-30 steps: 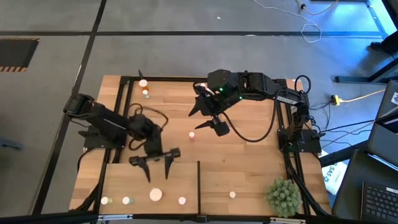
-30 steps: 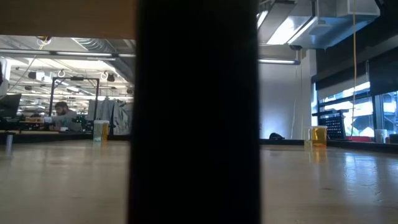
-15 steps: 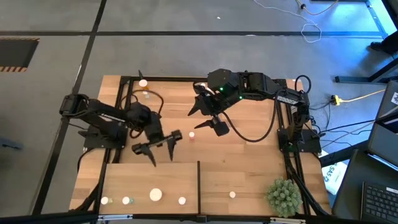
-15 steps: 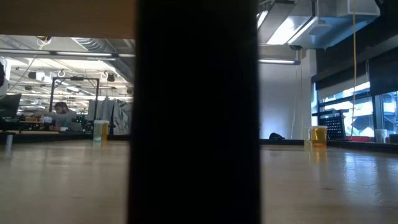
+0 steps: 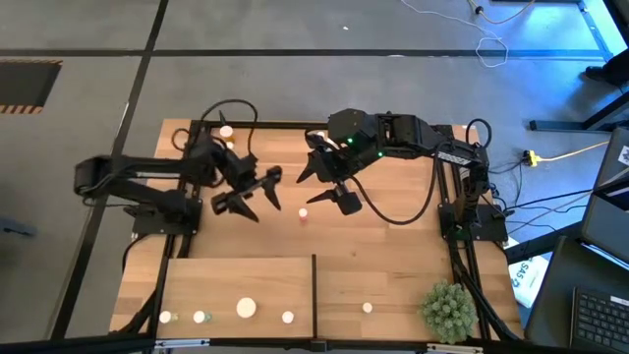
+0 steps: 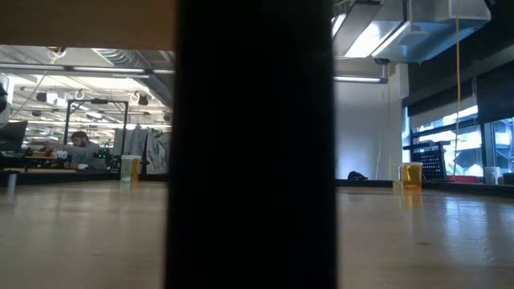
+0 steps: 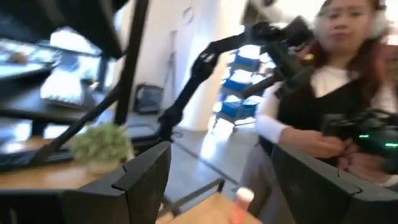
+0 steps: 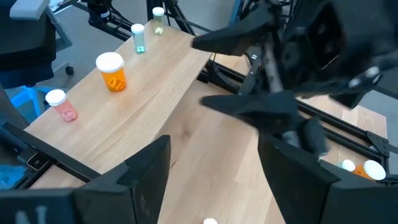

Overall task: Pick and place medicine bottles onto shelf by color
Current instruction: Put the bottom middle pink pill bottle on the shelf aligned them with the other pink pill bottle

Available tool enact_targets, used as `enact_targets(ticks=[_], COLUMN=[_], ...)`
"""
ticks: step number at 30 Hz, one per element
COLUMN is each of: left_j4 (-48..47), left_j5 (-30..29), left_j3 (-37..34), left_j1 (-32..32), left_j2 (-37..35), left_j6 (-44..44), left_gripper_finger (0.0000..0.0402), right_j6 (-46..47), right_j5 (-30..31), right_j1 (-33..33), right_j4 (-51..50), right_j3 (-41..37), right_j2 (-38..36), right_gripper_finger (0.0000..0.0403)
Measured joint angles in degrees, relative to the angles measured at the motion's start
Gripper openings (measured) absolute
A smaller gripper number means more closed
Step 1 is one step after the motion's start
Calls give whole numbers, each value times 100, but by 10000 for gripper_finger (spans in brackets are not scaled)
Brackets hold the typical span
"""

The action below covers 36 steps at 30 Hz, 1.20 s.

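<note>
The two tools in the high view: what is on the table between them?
Between the left tool and right tool stands one small pink bottle, just nearer the shelf.

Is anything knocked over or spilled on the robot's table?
Nothing stands out. The bottles on the shelf stand upright, like the wide orange one, and the small bottle between the open grippers is upright too.

Pale wood shelf (image 5: 216, 280), white-capped orange bottle (image 8: 112, 70), pink bottle (image 8: 61, 104), green plant (image 5: 449, 310), black arms

Two dark robot arms reach toward the table's middle. The left gripper (image 5: 257, 195) and right gripper (image 5: 329, 181) both hover with fingers spread, holding nothing.
</note>
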Motion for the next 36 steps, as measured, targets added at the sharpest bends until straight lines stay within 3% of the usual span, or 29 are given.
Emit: enact_targets(ticks=[7,13,23,27,36], left_j4=[-2924,-4455,-7071,-7642,-7646], left_j5=[-742,-1277,-3216,-3652,-3661], left_j3=[-9,-4,-4,-4,-4], left_j1=[544,793,889,889,889], left_j2=[-1387,-2216,-2583,-2538,-2511], left_j6=[863,1192,1637,1199,444], left_gripper_finger=[273,273,273,273,273], right_j6=[0,0,0,0,0], right_j5=[1,2,2,2,0], right_j1=[0,0,0,0,0], right_j4=[-5,-6,-6,-8,-8], right_j3=[0,0,0,0,0], right_j2=[0,2,0,1,2], right_gripper_finger=[245,245,245,245,245])
